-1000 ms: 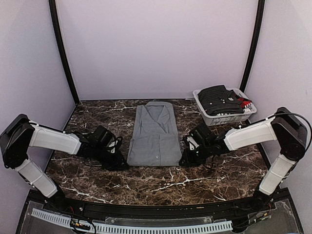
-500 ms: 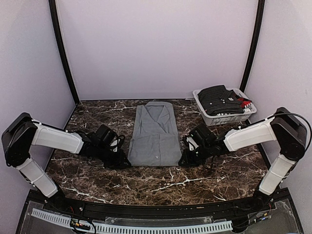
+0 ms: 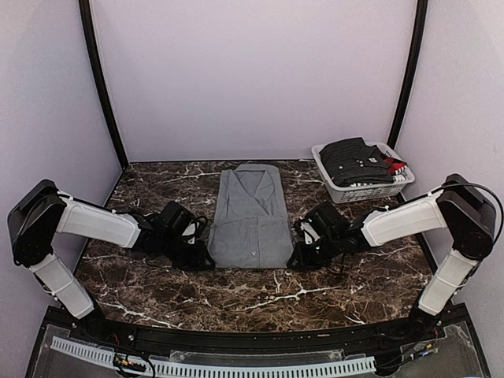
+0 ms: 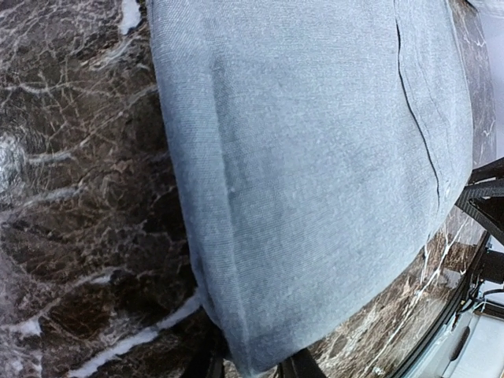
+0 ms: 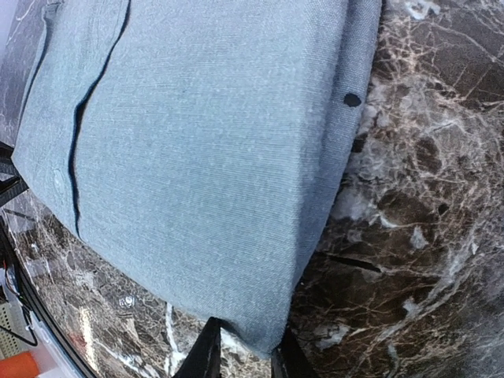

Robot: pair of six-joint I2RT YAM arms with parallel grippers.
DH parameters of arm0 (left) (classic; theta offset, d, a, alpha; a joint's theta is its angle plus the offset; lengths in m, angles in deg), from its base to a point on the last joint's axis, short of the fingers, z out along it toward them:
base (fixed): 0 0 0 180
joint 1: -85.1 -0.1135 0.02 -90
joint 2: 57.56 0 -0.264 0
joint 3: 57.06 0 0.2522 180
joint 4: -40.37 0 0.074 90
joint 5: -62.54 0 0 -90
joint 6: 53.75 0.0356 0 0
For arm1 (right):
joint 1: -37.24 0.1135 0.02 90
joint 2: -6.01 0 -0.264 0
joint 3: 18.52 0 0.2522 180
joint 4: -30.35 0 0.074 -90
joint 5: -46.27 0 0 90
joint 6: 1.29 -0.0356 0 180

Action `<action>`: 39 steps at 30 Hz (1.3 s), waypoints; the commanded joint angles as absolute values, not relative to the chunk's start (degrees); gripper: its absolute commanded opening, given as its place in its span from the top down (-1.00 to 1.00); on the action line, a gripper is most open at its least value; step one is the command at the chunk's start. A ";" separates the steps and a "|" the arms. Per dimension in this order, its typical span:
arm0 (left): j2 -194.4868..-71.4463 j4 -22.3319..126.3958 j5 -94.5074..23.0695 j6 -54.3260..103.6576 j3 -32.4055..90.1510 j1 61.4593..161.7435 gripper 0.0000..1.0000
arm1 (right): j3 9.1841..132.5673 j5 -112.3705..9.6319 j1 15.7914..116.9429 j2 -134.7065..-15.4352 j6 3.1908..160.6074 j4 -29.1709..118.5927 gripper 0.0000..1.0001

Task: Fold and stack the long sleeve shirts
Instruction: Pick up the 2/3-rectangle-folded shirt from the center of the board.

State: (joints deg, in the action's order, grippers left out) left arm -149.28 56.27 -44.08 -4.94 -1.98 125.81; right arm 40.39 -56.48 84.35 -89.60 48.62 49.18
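Note:
A mid-grey collared long sleeve shirt lies folded into a narrow strip on the marble table, collar at the far end. My left gripper sits low at its near left corner. In the left wrist view that corner of the shirt runs down between the dark fingers of the left gripper, which is closing on it. My right gripper sits at the near right corner. In the right wrist view the shirt ends between the fingers of the right gripper, closing on the cloth.
A white basket stands at the back right of the table with dark folded clothes in it. Purple walls close in the table on three sides. White cable trays run along the near edge by the arm bases.
My left arm has slid right, up to the shirt's near left corner, and its jaws have narrowed on the cloth. The right gripper has closed a little and hardly moved.

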 commanded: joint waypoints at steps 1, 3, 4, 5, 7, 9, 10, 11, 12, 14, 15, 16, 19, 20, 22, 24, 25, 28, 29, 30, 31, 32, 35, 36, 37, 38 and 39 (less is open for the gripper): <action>-150.84 56.07 -42.08 -4.01 -1.52 126.81 0.62 | 38.40 -56.17 85.32 -90.75 47.82 48.86 0.62; -150.98 55.87 -41.76 -4.10 -1.54 126.84 0.69 | 38.32 -55.86 85.32 -90.93 47.89 48.22 0.65; -151.03 55.84 -41.60 -4.10 -1.55 126.85 0.73 | 38.31 -55.53 85.32 -90.99 47.92 47.97 0.67; -151.02 55.88 -41.52 -4.10 -1.50 126.92 0.78 | 38.31 -55.37 85.32 -91.02 47.94 47.66 0.70; -150.92 55.96 -41.49 -4.16 -1.54 126.97 0.90 | 38.31 -54.93 85.29 -90.87 47.98 47.15 0.77; -150.51 56.35 -41.38 -4.15 -1.55 127.02 0.99 | 38.26 -54.63 85.31 -90.56 48.06 47.19 0.90; -150.01 56.71 -41.35 -4.22 -1.59 127.09 1.00 | 38.10 -54.53 85.38 -90.21 48.08 47.26 0.97; -149.66 56.87 -41.31 -4.33 -1.74 127.15 1.00 | 37.90 -54.37 85.51 -89.90 48.09 47.41 1.00; -148.94 57.43 -41.31 -4.51 -1.82 127.30 1.00 | 37.65 -54.24 85.62 -89.41 48.11 47.57 1.00; -147.63 58.88 -41.62 -4.77 -2.00 127.63 1.00 | 37.10 -53.89 86.11 -88.11 48.12 48.01 1.00; -147.11 59.36 -41.57 -4.92 -2.28 127.86 1.00 | 36.70 -53.65 86.44 -87.22 48.07 48.15 1.00; -145.82 60.45 -41.55 -5.33 -2.44 128.46 1.00 | 36.27 -53.60 86.72 -86.29 48.05 48.34 1.00; -142.91 62.83 -41.49 -6.41 -3.43 129.93 1.00 | 35.34 -53.20 87.74 -83.23 47.62 49.66 1.00; -141.19 64.00 -41.50 -7.05 -3.63 130.74 1.00 | 34.98 -52.99 88.18 -82.24 47.33 50.13 1.00; -138.52 65.94 -41.29 -8.02 -4.19 132.08 1.00 | 34.21 -52.51 89.27 -79.96 46.65 51.31 1.00; -135.70 67.90 -40.86 -9.11 -4.79 133.44 1.00 | 33.48 -51.95 90.49 -77.38 45.81 52.67 1.00; -134.82 68.49 -40.70 -9.51 -5.04 133.83 1.00 | 33.18 -51.58 91.24 -75.87 45.12 53.82 1.00; -130.14 71.48 -40.56 -11.34 -5.20 136.15 1.00 | 33.41 -50.52 93.62 -71.08 43.38 57.38 1.00; -128.35 72.75 -40.49 -11.95 -4.83 136.60 1.00 | 33.92 -50.11 94.29 -69.49 42.92 58.70 1.00; -127.50 73.42 -40.61 -12.24 -4.55 137.15 1.00 | 34.75 -49.88 94.77 -67.75 42.58 60.03 1.00; -126.76 74.06 -40.96 -12.79 -3.62 137.36 1.00 | 35.84 -49.69 95.02 -66.32 42.41 61.16 1.00; -125.40 75.16 -41.11 -13.01 -2.31 137.52 1.00 | 37.13 -49.38 95.04 -65.07 42.41 62.11 1.00; -124.38 77.55 -39.92 -12.37 2.04 137.12 1.00 | 43.69 -47.02 94.21 -64.55 44.33 65.14 1.00; -124.94 78.06 -39.49 -11.79 5.24 136.73 1.00 | 47.41 -46.35 92.84 -65.59 45.57 65.96 1.00; -126.79 78.66 -39.45 -10.63 6.94 135.01 1.00 | 49.79 -46.66 91.29 -67.18 46.75 66.30 1.00; -127.86 78.66 -39.96 -10.05 9.67 133.92 1.00 | 52.24 -47.39 89.39 -69.02 48.02 66.05 1.00; -130.44 77.62 -41.48 -8.62 10.96 130.99 1.00 | 54.50 -48.10 87.56 -70.97 49.44 65.36 1.00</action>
